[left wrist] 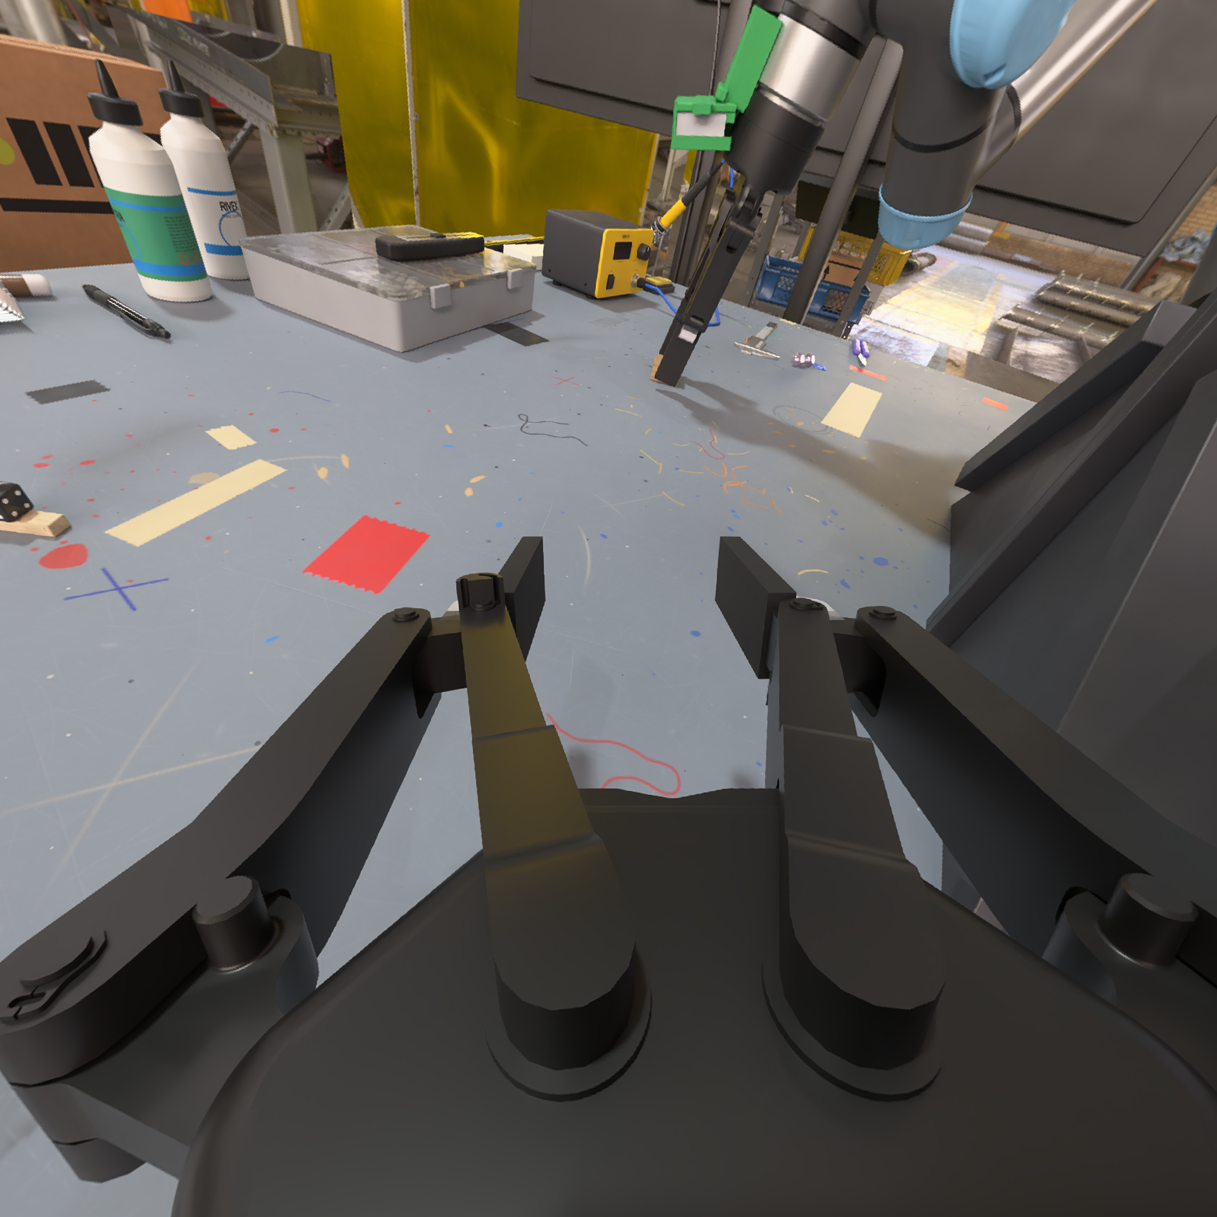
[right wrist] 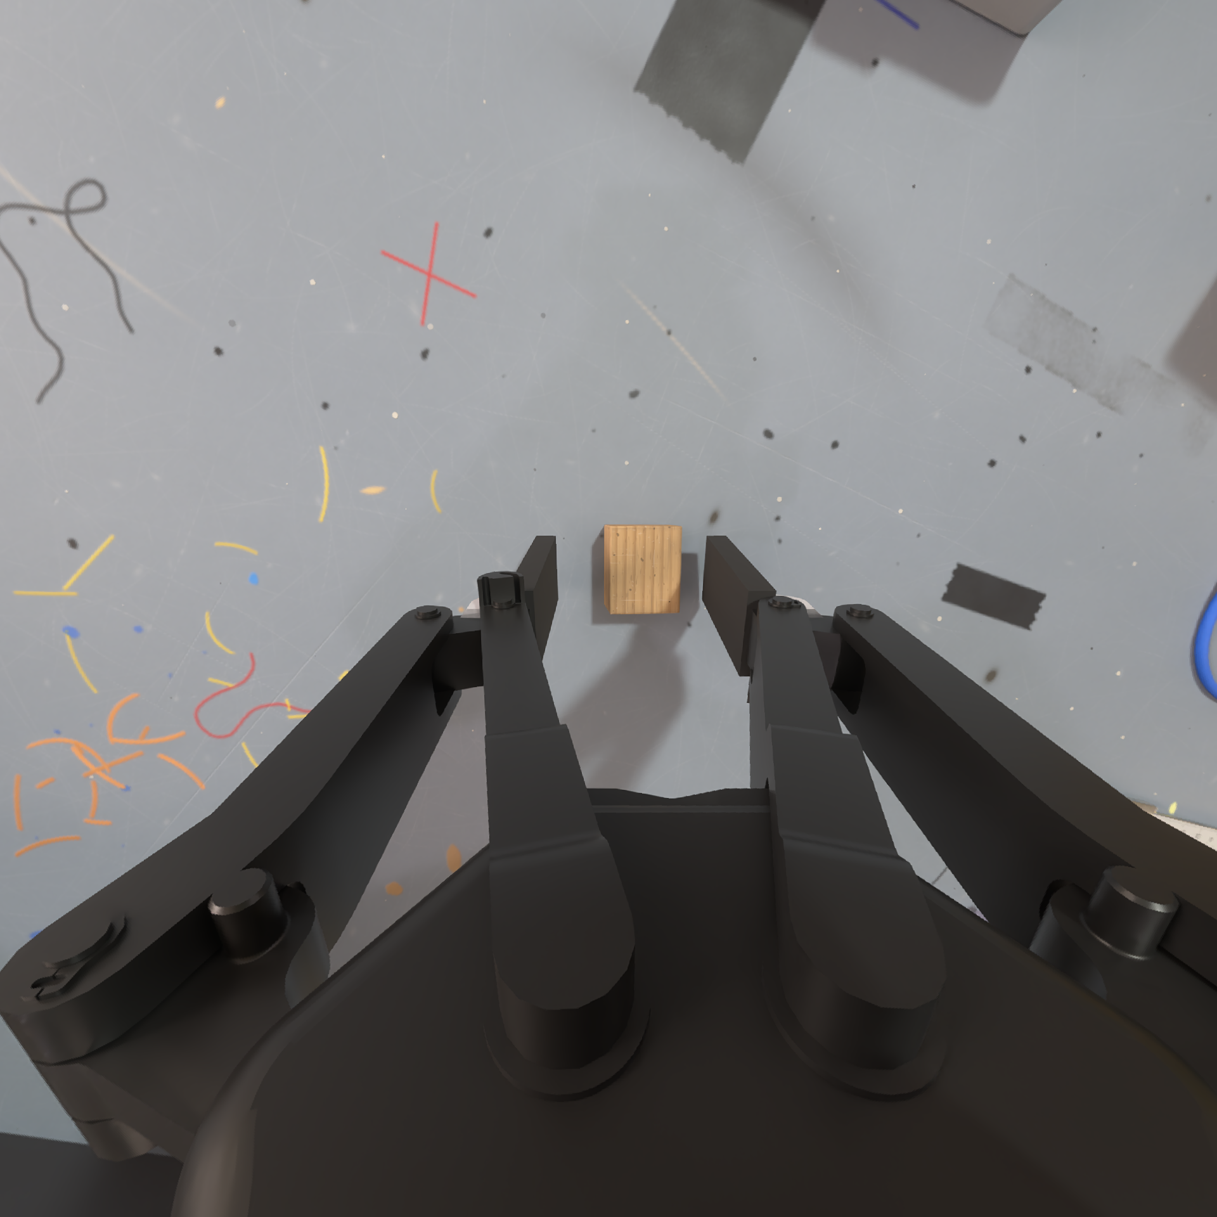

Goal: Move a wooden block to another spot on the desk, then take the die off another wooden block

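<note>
2 fingers of the right claw (right wrist: 631, 573) stand spread on either side of a small wooden block (right wrist: 641, 569), a narrow gap on each flank, nothing gripped. Block rests on the grey desk (right wrist: 593, 329), centred between the pads, grain running along the finger direction; closing the jaws should catch its 2 side faces. Left claw (left wrist: 631, 573), also released and empty, hovers over bare desk. Farther off, at the left edge of the left wrist view, a black die (left wrist: 13, 502) sits on a second wooden block (left wrist: 36, 525), nearer the left arm.
</note>
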`<state>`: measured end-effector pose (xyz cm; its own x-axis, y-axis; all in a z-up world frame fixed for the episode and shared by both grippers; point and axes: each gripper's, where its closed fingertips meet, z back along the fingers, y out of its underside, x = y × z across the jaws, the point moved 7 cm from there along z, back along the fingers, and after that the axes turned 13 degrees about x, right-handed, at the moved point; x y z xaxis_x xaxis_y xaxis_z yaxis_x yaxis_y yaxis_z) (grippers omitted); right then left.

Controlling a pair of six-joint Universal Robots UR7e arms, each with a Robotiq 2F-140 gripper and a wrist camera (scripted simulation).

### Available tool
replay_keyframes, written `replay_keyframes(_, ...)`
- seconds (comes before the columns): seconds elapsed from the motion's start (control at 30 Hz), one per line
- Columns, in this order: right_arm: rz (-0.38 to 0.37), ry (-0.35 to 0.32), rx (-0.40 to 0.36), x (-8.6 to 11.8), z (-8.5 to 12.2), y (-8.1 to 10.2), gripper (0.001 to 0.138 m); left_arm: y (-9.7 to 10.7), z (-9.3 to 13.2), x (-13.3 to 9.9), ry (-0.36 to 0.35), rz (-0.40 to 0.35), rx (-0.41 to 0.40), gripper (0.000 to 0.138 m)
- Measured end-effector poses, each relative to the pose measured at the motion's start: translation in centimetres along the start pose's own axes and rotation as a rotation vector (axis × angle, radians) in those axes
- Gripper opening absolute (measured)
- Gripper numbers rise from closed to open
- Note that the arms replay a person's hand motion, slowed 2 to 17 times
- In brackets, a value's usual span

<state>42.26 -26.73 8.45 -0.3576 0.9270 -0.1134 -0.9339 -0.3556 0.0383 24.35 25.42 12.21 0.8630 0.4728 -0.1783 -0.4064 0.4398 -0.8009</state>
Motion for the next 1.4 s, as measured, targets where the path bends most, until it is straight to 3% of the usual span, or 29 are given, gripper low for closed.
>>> replay_keyframes(0.17,0.015,0.032,0.019,0.0,0.8,0.2,0.063,-0.1,-0.2,-0.1,0.004,-0.001,0.002,0.070)
replay_keyframes(0.33,0.024,0.076,0.001,0.1,2.8,0.4,0.065,-0.1,-0.1,-0.3,0.009,-0.006,-0.002,0.071)
replay_keyframes(0.5,0.018,0.105,-0.082,0.6,6.2,0.2,0.068,0.0,0.1,-0.3,0.006,-0.011,-0.014,0.071)
replay_keyframes(0.67,0.031,0.078,-0.207,2.4,10.2,-0.5,0.071,0.0,0.5,-0.2,0.002,-0.013,-0.028,0.071)
replay_keyframes(1.03,0.229,-0.046,-0.453,11.5,17.1,-4.1,0.077,-0.2,1.0,0.5,-0.001,0.003,-0.075,0.071)
replay_keyframes(1.4,0.415,-0.143,-0.590,23.1,18.9,-10.5,0.080,-0.6,1.5,1.5,0.004,0.037,-0.114,0.071)
